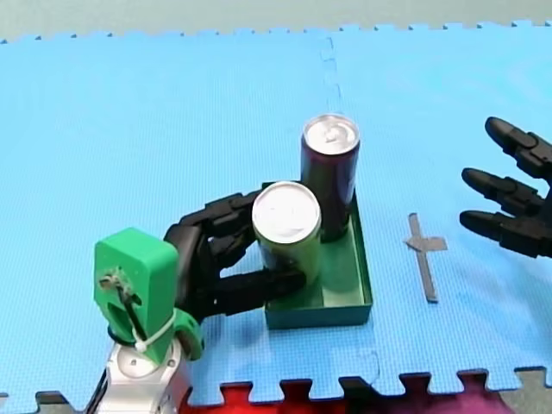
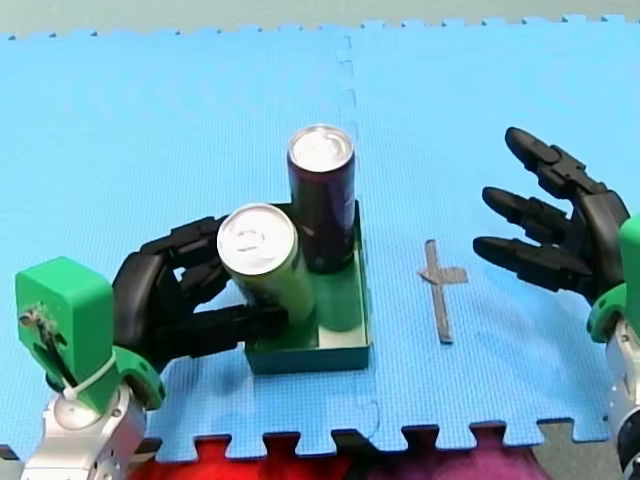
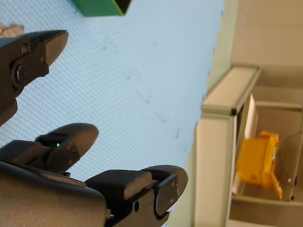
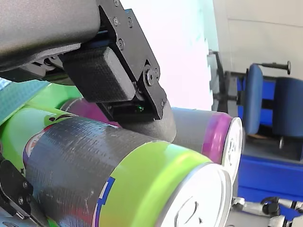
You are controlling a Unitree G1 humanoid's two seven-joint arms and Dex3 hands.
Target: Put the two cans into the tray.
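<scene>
A: Where is the green can [image 2: 262, 262]?
B: Tilted at the tray [image 2: 345, 354]'s left edge, clasped by the fingers [image 2: 225, 322] of the left hand [image 2: 175, 300]; the right hand [image 2: 560, 240] hovers empty, well apart.
A: Risk?
B: If it is released tilted, the purple can [image 2: 322, 215] could be toppled.

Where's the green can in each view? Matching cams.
First head view: green can centre, in the left hand, at the tray's near left corner; right hand far right.
Second head view: left of centre, before the purple can.
First wrist view: match by the tray corner beyond the fingers.
Second wrist view: closest to camera, purple can behind.
Shared landmark: the tray.
</scene>
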